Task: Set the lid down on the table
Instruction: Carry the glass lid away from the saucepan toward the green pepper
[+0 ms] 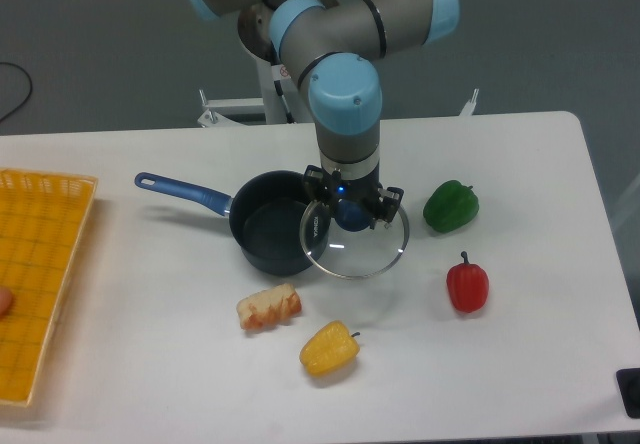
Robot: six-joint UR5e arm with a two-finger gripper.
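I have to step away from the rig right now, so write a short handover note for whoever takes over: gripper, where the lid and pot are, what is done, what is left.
Gripper: shut on the dark blue knob of the lid.
Lid: held just right of the saucepan, its left edge overlapping the pot's rim in this view. It does not touch the table yet.
Done: lid is off the pot, which stands open.
Left: set the lid flat on the bare white table right of the pot, short of the green pepper and red pepper, then open and withdraw.
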